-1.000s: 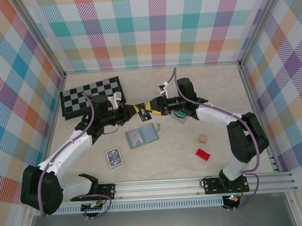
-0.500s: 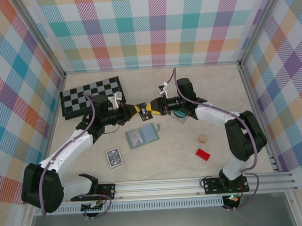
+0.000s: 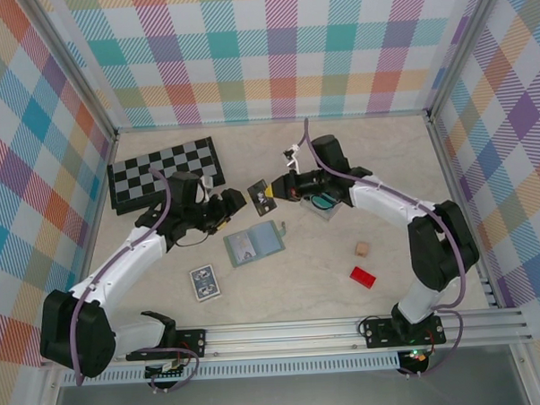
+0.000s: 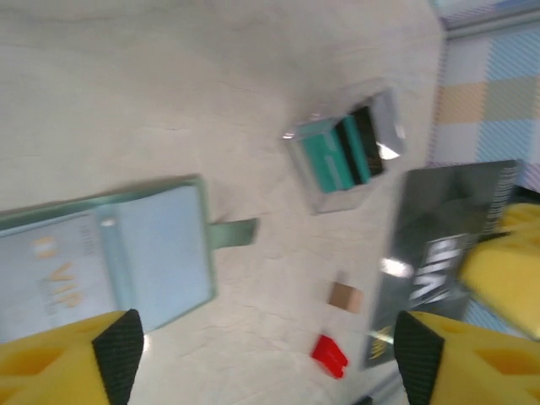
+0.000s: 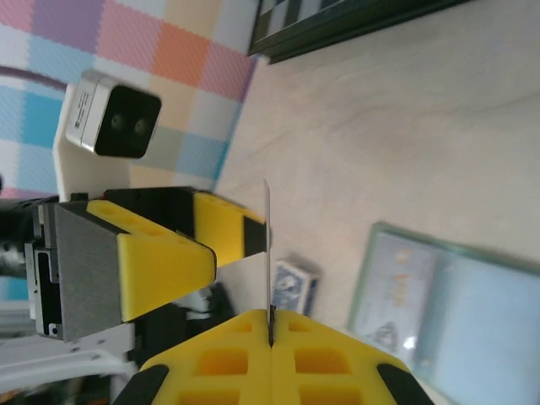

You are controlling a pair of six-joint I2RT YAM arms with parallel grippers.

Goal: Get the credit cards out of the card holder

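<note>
Holding one dark credit card (image 3: 259,197) by its edge, the right fingers (image 3: 271,194) are squeezed shut on it. Seen from the right wrist, the card looks like a thin line standing up out of the closed yellow fingers.

The left fingers (image 3: 232,205) are spread wide and hold nothing. They sit just beside the dark card, facing the right fingers. One of them is very close to the card's flat side, and I cannot tell if it touches.

The card holder (image 3: 257,244) lies open and flat on the table (image 3: 385,162). It is near the tips of both pairs of fingers, a little toward the arm bases, and no finger touches it. A pale credit card (image 4: 63,274) with the letters VIP is tucked in one half of it.

A clear tray (image 3: 324,203) with teal and black pieces sits behind the right fingers, by their wrist. A small tan block (image 3: 362,249) and a red block (image 3: 363,276) lie well off to the side of the right fingers. The two blocks are near each other but not touching.

A blue-and-white card pack (image 3: 204,282) lies between the card holder and the left arm's base. A chessboard (image 3: 166,171) lies behind the left fingers, on the far side of them.
</note>
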